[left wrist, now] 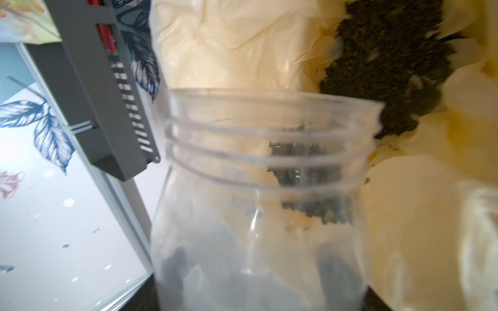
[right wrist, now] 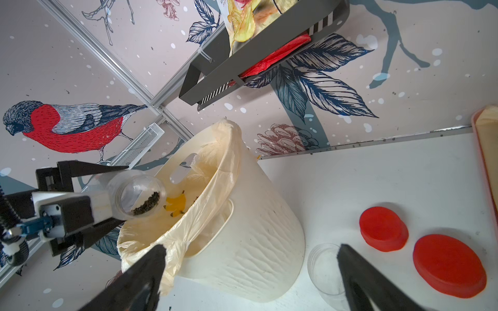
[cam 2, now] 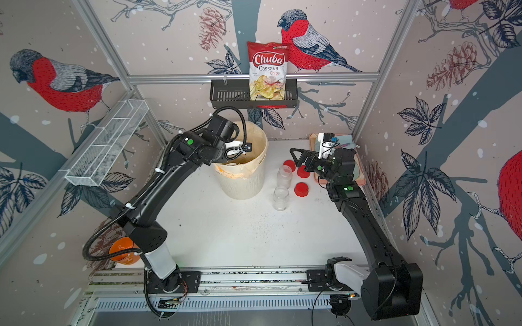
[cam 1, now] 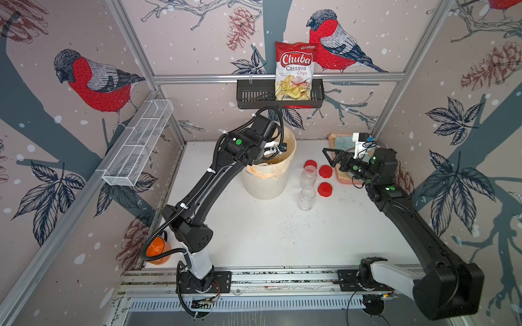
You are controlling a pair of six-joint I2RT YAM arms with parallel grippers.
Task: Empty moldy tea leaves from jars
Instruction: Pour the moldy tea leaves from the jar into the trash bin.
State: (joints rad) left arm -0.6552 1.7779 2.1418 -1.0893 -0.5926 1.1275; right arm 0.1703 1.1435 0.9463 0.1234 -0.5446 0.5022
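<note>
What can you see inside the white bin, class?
A yellowish bag liner, a heap of dark tea leaves and a yellow scrap. The tilted jar and liner folds cover the rest of the bin.

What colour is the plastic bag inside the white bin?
Pale yellow. The bag shows best in the right wrist view.

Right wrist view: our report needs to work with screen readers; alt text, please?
The left gripper holds a clear jar tipped over a white bin with a yellowish liner, dark tea leaves at its mouth. The right gripper stands open in the foreground, a lidless jar and two red lids on the table beyond.
</note>
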